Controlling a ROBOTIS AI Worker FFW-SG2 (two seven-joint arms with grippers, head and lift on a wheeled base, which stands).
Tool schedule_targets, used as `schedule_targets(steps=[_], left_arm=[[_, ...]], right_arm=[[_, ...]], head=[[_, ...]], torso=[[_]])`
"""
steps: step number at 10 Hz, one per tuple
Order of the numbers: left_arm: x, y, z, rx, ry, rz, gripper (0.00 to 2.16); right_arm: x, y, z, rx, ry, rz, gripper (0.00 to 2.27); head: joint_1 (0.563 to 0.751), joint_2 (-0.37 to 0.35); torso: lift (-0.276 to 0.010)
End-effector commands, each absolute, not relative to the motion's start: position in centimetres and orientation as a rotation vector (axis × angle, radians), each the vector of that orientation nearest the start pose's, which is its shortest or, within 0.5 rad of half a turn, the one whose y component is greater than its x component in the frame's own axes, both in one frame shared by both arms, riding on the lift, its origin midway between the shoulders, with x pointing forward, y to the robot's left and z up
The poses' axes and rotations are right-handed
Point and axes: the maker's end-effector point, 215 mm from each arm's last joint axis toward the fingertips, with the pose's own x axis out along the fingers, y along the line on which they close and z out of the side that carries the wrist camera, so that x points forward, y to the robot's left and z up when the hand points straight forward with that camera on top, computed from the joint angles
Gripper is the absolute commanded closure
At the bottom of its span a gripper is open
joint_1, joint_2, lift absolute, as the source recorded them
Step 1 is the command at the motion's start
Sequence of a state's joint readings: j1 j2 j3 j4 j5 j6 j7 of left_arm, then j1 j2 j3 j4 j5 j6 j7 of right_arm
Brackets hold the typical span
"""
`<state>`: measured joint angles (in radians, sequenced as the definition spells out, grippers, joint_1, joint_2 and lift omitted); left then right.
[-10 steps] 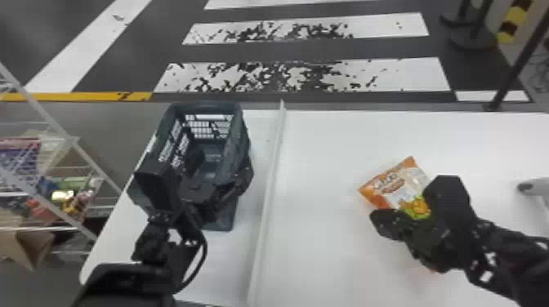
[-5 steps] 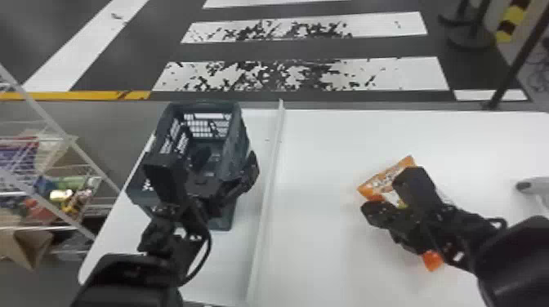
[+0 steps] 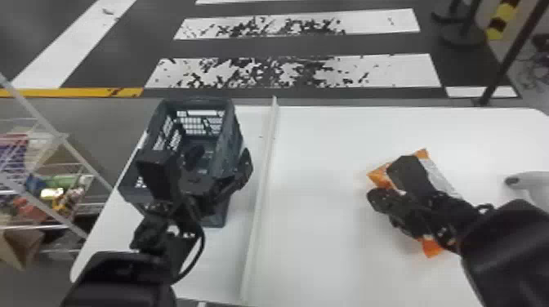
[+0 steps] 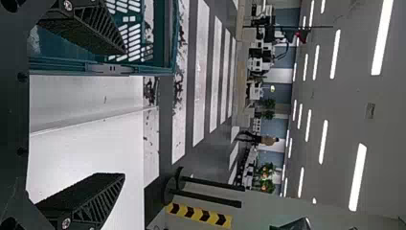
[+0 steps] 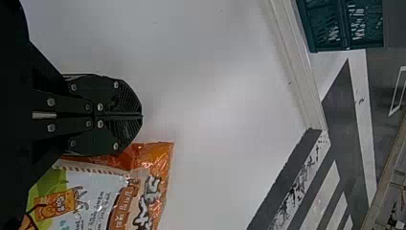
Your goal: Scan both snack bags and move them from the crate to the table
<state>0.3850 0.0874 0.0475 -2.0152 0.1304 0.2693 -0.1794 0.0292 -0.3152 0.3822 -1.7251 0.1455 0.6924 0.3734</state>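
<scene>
White strip point(image 3: 263, 179) btwn crate point(image 3: 232, 134) & snack bag point(image 3: 440, 175); wire rack point(image 3: 61, 139) L.

The right claw point(image 3: 374, 196) is now nearer the worktop's point(image 3: 318, 245) far edge, hiding more of the snack bag point(image 3: 379, 175), which also lies slightly closer to that edge.

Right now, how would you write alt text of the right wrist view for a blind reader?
The right gripper, black fingers shut with nothing between them, partly hides an orange-and-white snack bag lying on the white table. Beyond a pale strip, part of a teal crate shows.
</scene>
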Motion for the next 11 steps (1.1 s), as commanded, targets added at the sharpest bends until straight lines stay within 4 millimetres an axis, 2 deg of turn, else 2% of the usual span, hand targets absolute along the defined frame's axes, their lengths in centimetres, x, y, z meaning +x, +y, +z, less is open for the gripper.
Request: schedule_targets(steps=[1, 2, 6, 11], left_arm=[[47.5, 22.1, -37.8, -0.05, 0.204, -0.18, 0.09], [47.4, 22.1, -37.9, -0.051, 0.207, -0.18, 0.09], [47.4, 21.8, -37.8, -0.052, 0.206, -0.185, 0.09], [47.4, 21.8, -38.0, -0.052, 0.209, -0.185, 0.09]], right_arm=[[48.1, -14.8, -53.2, -0.436, 0.69, 0.554, 2.25], [48.6, -16.0, -53.6, -0.438, 0.696, 0.521, 2.25], [51.1, -16.9, -53.0, -0.438, 0.661, 0.448, 2.25], [51.8, -17.6, -53.1, -0.448, 0.659, 0.414, 2.25]], head=[[0.695, 0.112], [0.695, 0.097], [0.695, 0.061], [0.695, 0.049]], torso=[[-0.088], [-0.088], [-0.088], [-0.088]])
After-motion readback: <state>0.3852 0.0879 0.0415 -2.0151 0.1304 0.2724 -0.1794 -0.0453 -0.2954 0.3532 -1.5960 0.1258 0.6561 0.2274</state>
